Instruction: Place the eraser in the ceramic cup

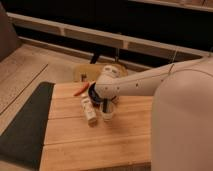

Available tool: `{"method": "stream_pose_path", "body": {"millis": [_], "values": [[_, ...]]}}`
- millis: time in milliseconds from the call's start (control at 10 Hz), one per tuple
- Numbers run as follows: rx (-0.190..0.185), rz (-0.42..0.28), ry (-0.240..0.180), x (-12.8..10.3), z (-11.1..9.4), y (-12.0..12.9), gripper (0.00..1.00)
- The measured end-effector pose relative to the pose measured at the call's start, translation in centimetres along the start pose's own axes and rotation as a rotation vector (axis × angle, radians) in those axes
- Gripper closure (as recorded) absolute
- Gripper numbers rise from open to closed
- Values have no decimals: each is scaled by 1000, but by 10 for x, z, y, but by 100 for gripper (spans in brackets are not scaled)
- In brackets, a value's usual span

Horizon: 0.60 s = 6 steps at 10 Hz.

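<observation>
The white ceramic cup stands upright on the wooden table, near its middle. My gripper hangs at the end of the white arm, which reaches in from the right. The gripper is directly above the cup's mouth, with its dark tip just over the rim. I cannot make out the eraser as a separate thing; a dark shape at the gripper's tip may be it or part of the gripper.
A cream bottle-like object lies just left of the cup. A dark bowl sits behind it, partly under the arm. A red thing lies left of the bowl. A dark mat borders the table's left side, and a yellow stool stands behind.
</observation>
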Motion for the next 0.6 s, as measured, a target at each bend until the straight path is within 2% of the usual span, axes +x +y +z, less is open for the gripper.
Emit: {"method": "stream_pose_path", "body": {"millis": [300,600], "values": [[-2,2,3,1,-2,-2,23],[3,7,2,1,-2,-7,21]]}}
